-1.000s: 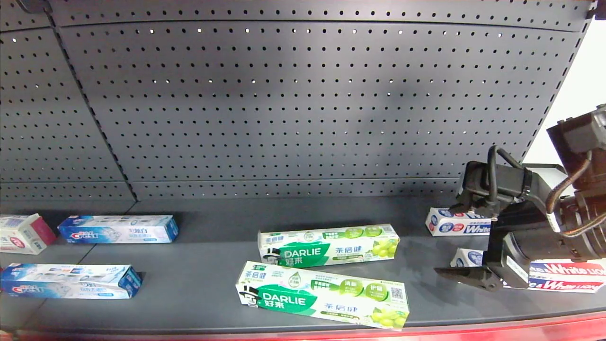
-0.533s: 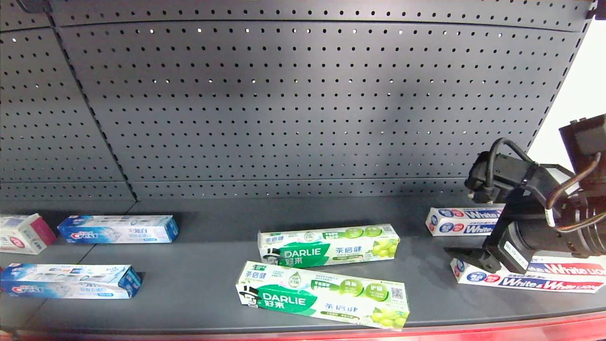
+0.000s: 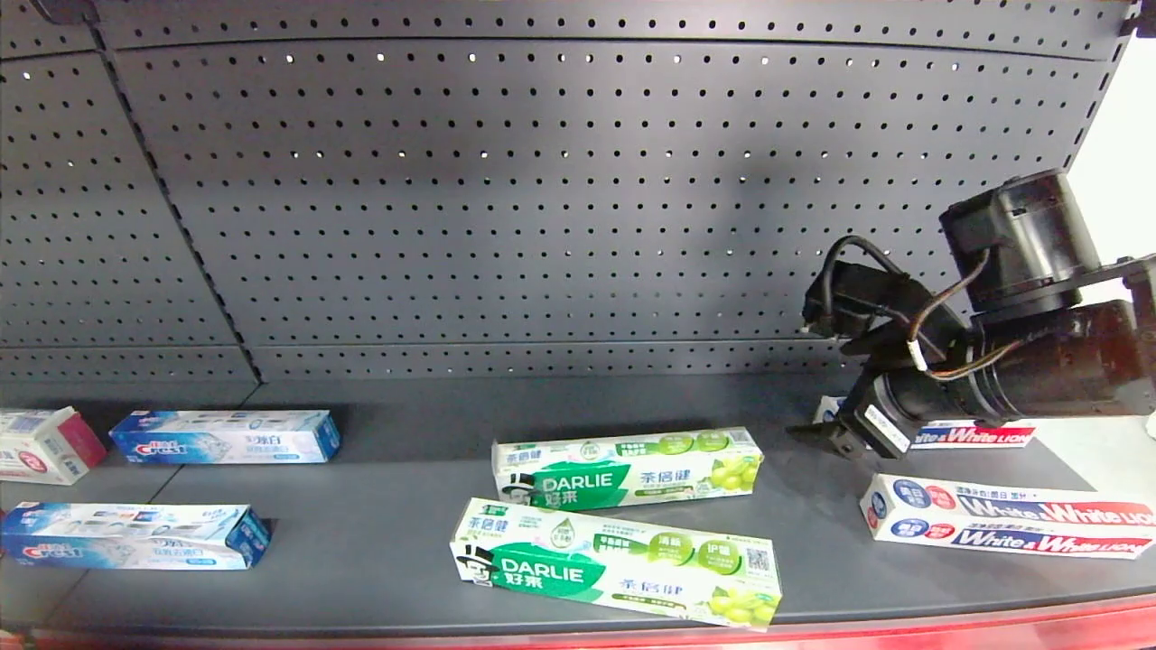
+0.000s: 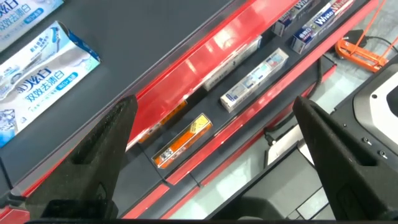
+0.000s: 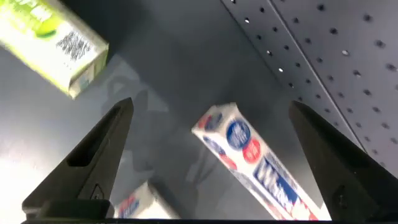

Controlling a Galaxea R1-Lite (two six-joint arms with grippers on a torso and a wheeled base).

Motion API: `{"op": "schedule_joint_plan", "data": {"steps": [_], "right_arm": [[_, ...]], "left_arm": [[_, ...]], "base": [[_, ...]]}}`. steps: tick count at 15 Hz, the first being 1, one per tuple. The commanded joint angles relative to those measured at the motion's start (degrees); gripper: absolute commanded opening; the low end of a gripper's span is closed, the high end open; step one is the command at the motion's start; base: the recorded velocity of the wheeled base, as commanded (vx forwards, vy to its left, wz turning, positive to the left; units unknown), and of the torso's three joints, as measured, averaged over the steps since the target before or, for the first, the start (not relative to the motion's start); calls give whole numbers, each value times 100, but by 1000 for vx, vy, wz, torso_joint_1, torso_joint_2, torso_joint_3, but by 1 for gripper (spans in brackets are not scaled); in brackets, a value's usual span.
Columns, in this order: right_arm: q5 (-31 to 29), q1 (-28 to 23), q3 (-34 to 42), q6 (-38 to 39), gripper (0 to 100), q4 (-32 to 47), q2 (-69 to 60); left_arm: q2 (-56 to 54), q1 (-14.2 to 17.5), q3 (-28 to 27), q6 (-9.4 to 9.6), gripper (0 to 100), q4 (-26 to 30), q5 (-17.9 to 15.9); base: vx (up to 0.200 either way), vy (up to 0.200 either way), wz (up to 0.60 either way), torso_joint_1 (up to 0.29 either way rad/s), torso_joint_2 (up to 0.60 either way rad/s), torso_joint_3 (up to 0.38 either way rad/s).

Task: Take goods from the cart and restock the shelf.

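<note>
On right side of shelf, right gripper hangs just above the deck, empty. Its fingers are spread wide with nothing between them. Gripper sits between rear green box and rear white box, touching neither. Right arm crosses over rear white box and hides part of it. Front white box lies flat near the shelf's front edge, below the arm and apart from the gripper. From the right wrist, one white box end shows under the gap between the fingers, with a green box corner off to one side.

Front green box lies flat mid-shelf, slightly skewed, just in front of rear green box. They are close, and contact is not clear. Well apart on the left, rear blue box and front blue box lie flat. Red-white box sits at the left edge beside rear blue box. Pegboard backs the shelf.

Left gripper is empty, fingers spread apart. It is held out past the shelf front, over red edge. Lower shelf shows underneath it with a few small boxes lying flat, among them an orange box. Front blue box lies on the upper deck off to one side of the left gripper, not touched.
</note>
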Motion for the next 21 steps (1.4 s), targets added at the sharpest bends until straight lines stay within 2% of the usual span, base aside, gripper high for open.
{"op": "schedule_joint_plan", "data": {"steps": [1,7,10,21], "right_arm": [[3,-23,-19,-12,100,1,276],[3,-5,-115,-12,100,-8,540],[3,109,-107,-21,100,-43,575],[12,417,-326,-21,100,-60,812]], "left_arm": [[-1,-2,19,-3,100,4,-4],[-19,-2,54,-12,100,-67,-4],[-89,-2,81,-117,100,-67,-4],[-168,-11,177,-117,100,-67,-12]], "base": [[0,0,0,0,0,0],[0,0,0,0,0,0],[0,0,0,0,0,0],[0,0,0,0,0,0]]}}
